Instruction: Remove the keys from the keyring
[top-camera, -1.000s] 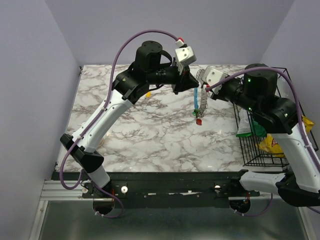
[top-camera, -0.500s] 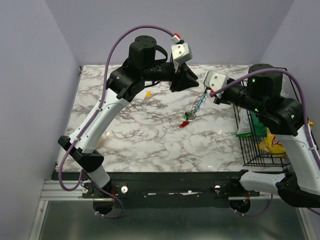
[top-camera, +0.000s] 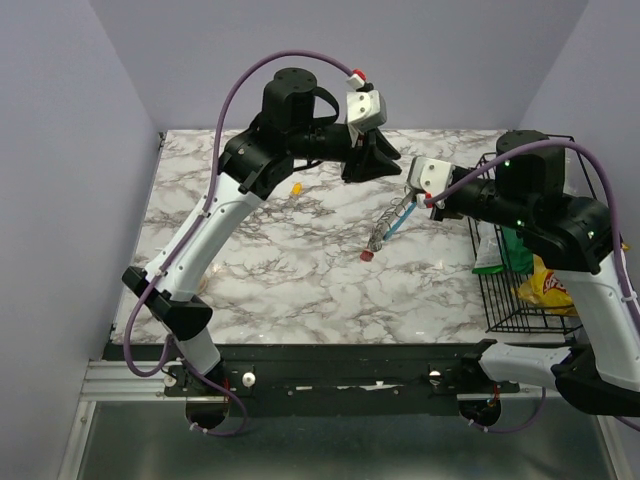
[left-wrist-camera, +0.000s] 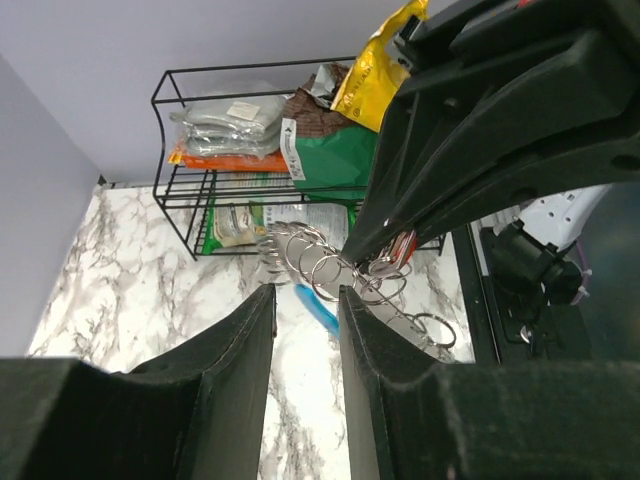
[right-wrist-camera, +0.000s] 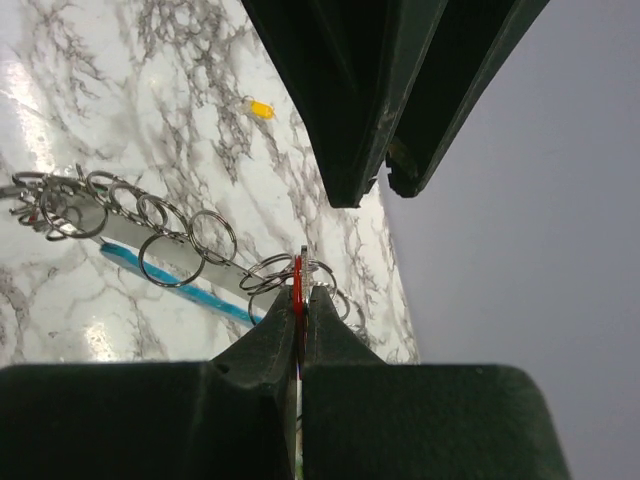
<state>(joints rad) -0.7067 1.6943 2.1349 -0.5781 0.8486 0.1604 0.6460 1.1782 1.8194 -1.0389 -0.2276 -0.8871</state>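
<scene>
The keyring (top-camera: 386, 231) is a chain of silver split rings with a bright blue strip. It hangs slanting from my right gripper (top-camera: 409, 197), and a red key (top-camera: 368, 256) at its low end is well above the marble table. In the right wrist view my right gripper (right-wrist-camera: 300, 292) is shut on another red key (right-wrist-camera: 297, 272) at the chain's top, with the rings (right-wrist-camera: 160, 245) trailing left. My left gripper (top-camera: 377, 166) is open and empty, just up-left of the right one. In its own view the left gripper (left-wrist-camera: 305, 300) faces the rings (left-wrist-camera: 325, 268). A yellow key (top-camera: 295, 187) lies loose on the table.
A black wire basket (top-camera: 488, 308) with snack bags (top-camera: 545, 290) stands at the table's right edge, beside the right arm; it also shows in the left wrist view (left-wrist-camera: 190, 215). Purple walls close in the back and the sides.
My left gripper has stayed near the chain's top end. My right gripper has moved down and left, and the chain has swung from vertical to slanting left, its red end lower.
</scene>
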